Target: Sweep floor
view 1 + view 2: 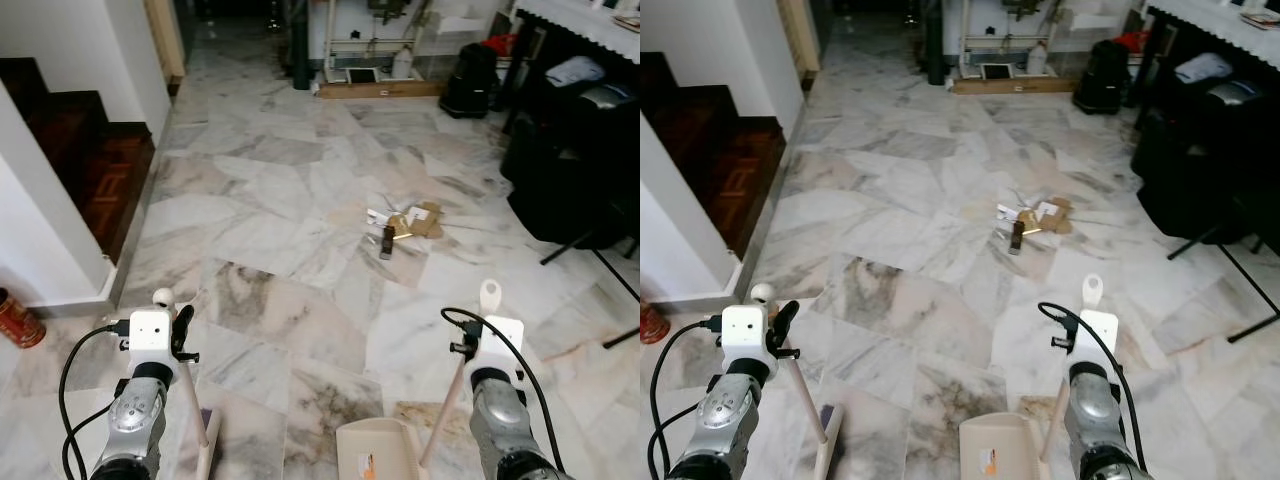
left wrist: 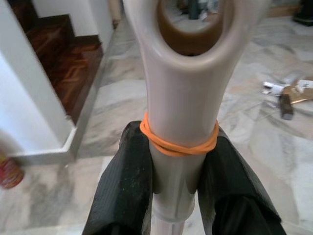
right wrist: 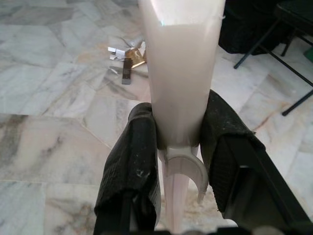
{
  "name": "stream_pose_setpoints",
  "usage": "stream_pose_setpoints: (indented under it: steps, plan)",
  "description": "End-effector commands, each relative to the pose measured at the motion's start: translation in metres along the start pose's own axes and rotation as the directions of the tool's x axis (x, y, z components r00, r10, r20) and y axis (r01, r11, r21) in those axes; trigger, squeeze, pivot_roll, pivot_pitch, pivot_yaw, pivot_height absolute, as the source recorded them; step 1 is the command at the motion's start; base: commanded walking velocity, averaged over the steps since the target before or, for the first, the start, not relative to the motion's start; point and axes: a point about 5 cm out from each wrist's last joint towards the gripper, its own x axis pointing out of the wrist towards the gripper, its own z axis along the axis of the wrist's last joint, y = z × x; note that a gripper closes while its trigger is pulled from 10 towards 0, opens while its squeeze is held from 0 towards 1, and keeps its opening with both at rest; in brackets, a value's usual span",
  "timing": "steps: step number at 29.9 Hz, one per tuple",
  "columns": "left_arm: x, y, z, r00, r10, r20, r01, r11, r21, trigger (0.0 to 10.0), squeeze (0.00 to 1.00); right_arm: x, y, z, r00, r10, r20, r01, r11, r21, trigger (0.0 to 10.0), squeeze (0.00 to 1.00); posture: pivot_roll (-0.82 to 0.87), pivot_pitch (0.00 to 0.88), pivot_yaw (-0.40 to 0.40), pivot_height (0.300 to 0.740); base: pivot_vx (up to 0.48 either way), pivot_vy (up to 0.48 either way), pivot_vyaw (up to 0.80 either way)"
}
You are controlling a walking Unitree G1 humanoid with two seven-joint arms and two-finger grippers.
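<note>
While the litter (image 1: 405, 222) lies well ahead on the marble floor (image 1: 280, 200), the left gripper (image 2: 178, 178) clamps the light, stiff broom handle (image 2: 183, 98); the right gripper (image 3: 178, 147) likewise pinches the dustpan handle (image 3: 181, 63), both likely slippery plastic.

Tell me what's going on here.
The robot stands on a marble floor with cleaning tools in both arms. Its left end effector is shut on a broom handle, and its right end effector is shut on the dustpan handle, with the dustpan resting on the floor at its feet. Ahead lies a small litter pile of cardboard scraps and wrappers, not yet swept. A dark wooden staircase rises on the robot's left.
</note>
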Motion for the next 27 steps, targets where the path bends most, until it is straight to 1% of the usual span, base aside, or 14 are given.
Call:
stream_pose_setpoints:
  steps: [1,4,7,8,10,13,15,17,18,19,22,27]
  plan:
    - [-0.004,0.006,-0.003,1.0,0.023,-0.007,-0.023,1.0,0.0,10.0,0.0,0.001,-0.003,0.008,0.998,-0.006,0.055,0.006,1.0,0.003,10.0,0.0,0.08,0.0,-0.04,0.74,0.251,0.0,0.0]
    - [-0.004,0.005,0.004,0.998,0.033,0.048,-0.033,0.999,0.004,10.0,0.0,0.0,0.0,0.012,0.994,0.009,0.108,-0.007,1.0,-0.013,10.0,0.0,0.08,0.0,-0.044,0.74,0.251,0.0,0.0]
    - [-0.009,-0.001,0.011,0.994,-0.005,0.11,0.002,1.0,0.02,10.0,0.0,-0.003,0.004,0.021,0.979,0.045,0.199,-0.034,0.998,-0.055,10.0,0.0,0.08,0.0,-0.046,0.74,0.251,0.0,0.0]
    - [-0.009,-0.001,0.011,0.994,-0.005,0.11,0.002,1.0,0.02,10.0,0.0,-0.003,0.004,0.021,0.979,0.045,0.199,-0.034,0.998,-0.055,10.0,0.0,0.08,0.0,-0.046,0.74,0.251,0.0,0.0]
    - [-0.016,-0.007,0.016,0.987,-0.036,0.155,0.031,0.999,0.035,10.0,0.0,-0.007,0.008,0.028,0.959,0.08,0.271,-0.06,0.995,-0.08,10.0,0.0,0.08,0.0,-0.044,0.74,0.251,0.0,0.0]
    - [-0.024,-0.009,0.018,0.983,-0.05,0.176,0.042,0.998,0.046,10.0,0.0,-0.013,0.012,0.032,0.941,0.101,0.322,-0.075,0.993,-0.093,10.0,0.0,0.07,0.0,-0.038,0.74,0.249,0.0,0.0]
    - [-0.027,-0.009,0.02,0.983,-0.038,0.182,0.032,0.999,0.04,10.0,0.0,-0.02,0.012,0.029,0.937,0.093,0.337,-0.07,0.994,-0.081,10.0,0.0,0.08,0.0,-0.036,0.74,0.251,0.0,0.0]
    - [-0.027,-0.009,0.021,0.983,-0.035,0.182,0.029,0.999,0.038,10.0,0.0,-0.021,0.012,0.029,0.937,0.089,0.337,-0.067,0.995,-0.077,10.0,0.0,0.08,0.0,-0.035,0.74,0.251,0.0,0.0]
    - [-0.024,-0.01,0.024,0.982,-0.03,0.187,0.024,0.999,0.036,10.0,0.0,-0.023,0.013,0.027,0.939,0.092,0.332,-0.068,0.994,-0.084,10.0,0.0,0.07,0.0,-0.033,0.74,0.251,0.0,0.0]
    - [-0.024,-0.01,0.024,0.982,-0.03,0.187,0.024,0.999,0.036,10.0,0.0,-0.023,0.013,0.027,0.939,0.092,0.332,-0.068,0.994,-0.084,10.0,0.0,0.07,0.0,-0.033,0.74,0.251,0.0,0.0]
    - [-0.017,-0.013,0.033,0.978,-0.045,0.205,0.035,0.998,0.05,10.0,0.0,-0.022,0.014,0.028,0.94,0.09,0.329,-0.066,0.994,-0.083,10.0,0.0,0.07,0.0,-0.023,0.74,0.256,0.0,0.0]
    - [-0.015,-0.016,0.04,0.974,-0.057,0.217,0.047,0.997,0.054,10.0,0.0,-0.021,0.011,0.033,0.941,0.061,0.334,-0.042,0.997,-0.064,10.0,0.0,0.07,0.0,-0.022,0.74,0.262,0.0,0.0]
